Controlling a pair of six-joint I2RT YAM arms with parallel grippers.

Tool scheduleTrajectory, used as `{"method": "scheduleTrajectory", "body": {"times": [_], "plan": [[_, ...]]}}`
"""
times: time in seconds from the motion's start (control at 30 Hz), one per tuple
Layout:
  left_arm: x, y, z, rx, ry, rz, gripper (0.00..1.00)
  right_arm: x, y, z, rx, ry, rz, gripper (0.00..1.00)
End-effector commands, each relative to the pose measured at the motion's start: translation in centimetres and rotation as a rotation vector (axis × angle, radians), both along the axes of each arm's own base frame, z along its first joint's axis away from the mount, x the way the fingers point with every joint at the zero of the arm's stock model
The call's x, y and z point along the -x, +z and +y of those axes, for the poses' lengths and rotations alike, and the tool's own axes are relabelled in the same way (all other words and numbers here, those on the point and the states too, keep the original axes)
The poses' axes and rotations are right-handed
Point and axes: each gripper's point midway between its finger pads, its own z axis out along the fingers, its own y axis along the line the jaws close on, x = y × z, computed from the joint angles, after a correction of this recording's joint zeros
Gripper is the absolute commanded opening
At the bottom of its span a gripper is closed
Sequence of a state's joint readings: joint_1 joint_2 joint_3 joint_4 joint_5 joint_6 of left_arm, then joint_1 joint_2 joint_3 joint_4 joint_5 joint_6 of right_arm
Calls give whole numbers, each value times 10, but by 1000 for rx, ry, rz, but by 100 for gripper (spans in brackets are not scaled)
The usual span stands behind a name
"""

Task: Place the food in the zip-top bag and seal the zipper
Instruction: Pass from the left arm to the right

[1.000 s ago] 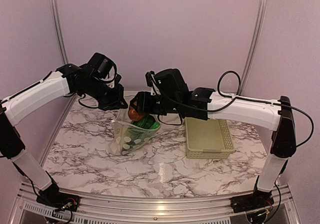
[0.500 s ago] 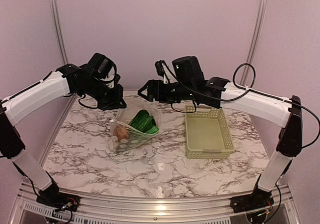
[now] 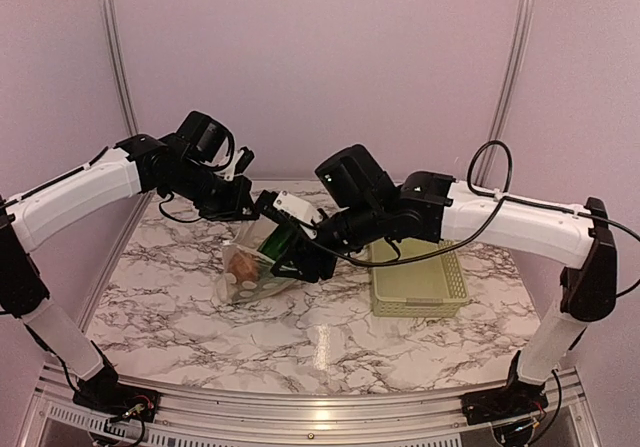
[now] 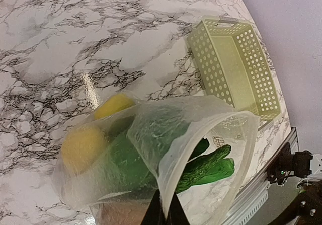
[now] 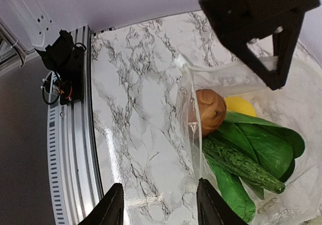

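Cucumber (image 5: 241,164), leafy greens (image 5: 266,144), lemon (image 5: 239,105) and brown ball (image 5: 210,109) are in the bag (image 4: 201,119), its bottom on the surface (image 3: 330,337). Left jaws clamp its rim; right jaws hang apart at the gaping mouth. Zipper (image 4: 168,164) not yet sealed.

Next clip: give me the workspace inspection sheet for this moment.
Surface: marble-pattern table, glare spot near the front.
Job's things: zip-top bag mouth open, zipper unsealed; inside are cucumber, bok choy, lemon, brown round item.
Clutter: pale green basket, nothing seen inside.
Grippers: left gripper shut on the bag's rim; right gripper open at the bag's mouth.
Cables: black loop above the right arm.
Surroundings: lilac walls, metal frame posts.
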State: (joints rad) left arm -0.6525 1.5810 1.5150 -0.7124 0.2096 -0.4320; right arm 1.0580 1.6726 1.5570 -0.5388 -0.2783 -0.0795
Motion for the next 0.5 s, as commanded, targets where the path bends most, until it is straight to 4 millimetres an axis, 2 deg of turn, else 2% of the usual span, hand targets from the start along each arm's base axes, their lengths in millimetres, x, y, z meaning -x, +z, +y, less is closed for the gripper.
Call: {"method": "scheduleTrajectory", "body": {"times": [0.0, 0.2, 0.47], "plan": [[2, 19, -7, 71, -60, -71, 5, 0, -23, -7, 131, 33, -60, 46], [5, 24, -11, 113, -76, -85, 5, -9, -40, -6, 198, 27, -96, 42], [6, 22, -11, 115, -85, -81, 5, -18, -46, -3, 217, 22, -140, 37]]}}
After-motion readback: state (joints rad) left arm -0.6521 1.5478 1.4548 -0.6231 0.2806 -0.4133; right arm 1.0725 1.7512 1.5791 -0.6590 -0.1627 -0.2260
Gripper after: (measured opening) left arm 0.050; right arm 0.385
